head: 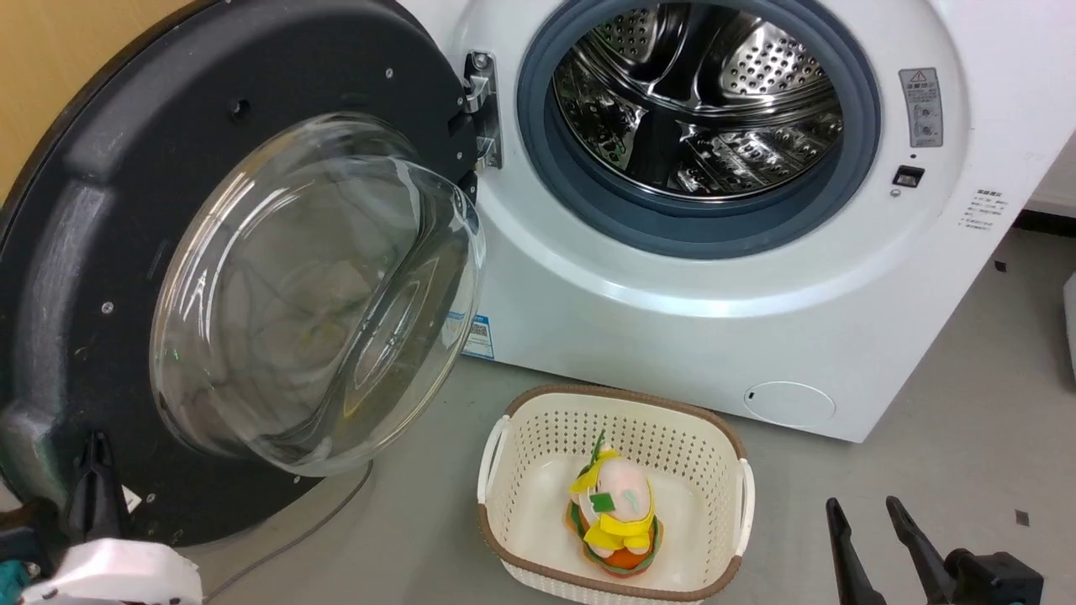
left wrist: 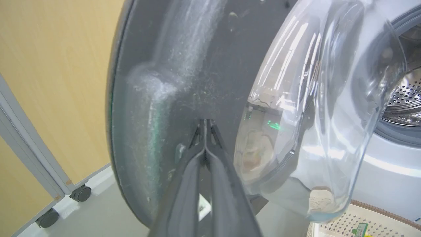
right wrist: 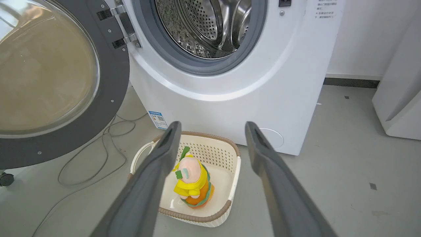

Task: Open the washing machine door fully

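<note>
Glossy black round washing machine door (head: 76,210) with bulgy glass window, hanging wide open left of the white front-loading washing machine (head: 672,336), left pincer (left wrist: 204,124) pressed together, tips on its inner face, right pincer (head: 862,506) spread near a cream basket (head: 546,437)

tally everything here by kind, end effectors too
washing machine: 1
door: 1
basket: 1
toy: 1
end effectors: 2, left end effector and right end effector
total: 6
</note>
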You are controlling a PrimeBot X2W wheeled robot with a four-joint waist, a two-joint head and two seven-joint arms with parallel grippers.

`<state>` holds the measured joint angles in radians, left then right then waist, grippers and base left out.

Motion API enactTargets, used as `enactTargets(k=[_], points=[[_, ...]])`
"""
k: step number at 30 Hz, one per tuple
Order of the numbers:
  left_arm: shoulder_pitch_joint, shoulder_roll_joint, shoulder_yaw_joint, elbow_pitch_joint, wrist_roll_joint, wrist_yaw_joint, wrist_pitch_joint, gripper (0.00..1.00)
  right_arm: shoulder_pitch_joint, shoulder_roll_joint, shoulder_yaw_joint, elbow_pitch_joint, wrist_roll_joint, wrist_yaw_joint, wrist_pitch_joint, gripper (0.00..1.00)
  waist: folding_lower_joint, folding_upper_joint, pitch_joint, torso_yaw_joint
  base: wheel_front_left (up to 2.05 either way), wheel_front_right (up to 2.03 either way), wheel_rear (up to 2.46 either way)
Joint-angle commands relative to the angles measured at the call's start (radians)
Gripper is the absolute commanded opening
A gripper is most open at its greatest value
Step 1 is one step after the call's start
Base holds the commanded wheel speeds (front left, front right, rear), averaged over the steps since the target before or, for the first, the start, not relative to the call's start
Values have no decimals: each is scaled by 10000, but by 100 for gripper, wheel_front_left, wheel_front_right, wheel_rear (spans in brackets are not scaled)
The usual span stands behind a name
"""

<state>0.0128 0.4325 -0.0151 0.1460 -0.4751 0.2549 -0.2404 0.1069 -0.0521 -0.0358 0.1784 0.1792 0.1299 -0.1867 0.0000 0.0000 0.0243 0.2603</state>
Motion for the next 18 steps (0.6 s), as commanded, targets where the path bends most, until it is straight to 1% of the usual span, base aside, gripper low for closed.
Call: enactTargets(k=[1, 5, 6, 7, 8, 13, 17, 18], points=[[125, -83, 48, -40, 85, 68, -77, 0, -145, 18, -3, 15, 38, 8, -51, 100, 0, 0, -18, -10, 0, 0, 0], [647, -471, -23, -529, 249, 140, -167, 0, -138, 18, 16, 96, 206, 8, -88, 100, 0, 0, -87, -18, 0, 0, 0], [804, -581, -68, -700, 317, 150, -180, 10, -138, 18, 18, 116, 205, 8, -96, 100, 0, 0, -111, -13, 0, 0, 0], [973, -713, -125, -880, 368, 157, -189, 40, -145, 18, 26, 133, 179, 8, -102, 100, 0, 0, -129, -19, 0, 0, 0], [1149, -844, -191, -1052, 417, 161, -195, 100, -159, 18, 38, 147, 154, 8, -104, 100, 0, 0, -145, -33, 0, 0, 0], [1878, -1425, -608, -1852, 771, 66, -209, 100, -228, 18, 84, 86, -61, 8, -95, 100, 0, 0, -238, -221, 0, 0, 0], [2086, -1802, -1098, -2165, 1062, -205, -211, 100, -181, 18, 49, -91, -287, 8, -19, 100, 0, 0, -319, -508, 0, 0, 0], [2059, -2006, -1498, -2181, 1269, -443, -212, 100, -116, 18, 75, -231, -458, 8, 88, 100, 0, 0, -382, -832, 0, 0, 0]])
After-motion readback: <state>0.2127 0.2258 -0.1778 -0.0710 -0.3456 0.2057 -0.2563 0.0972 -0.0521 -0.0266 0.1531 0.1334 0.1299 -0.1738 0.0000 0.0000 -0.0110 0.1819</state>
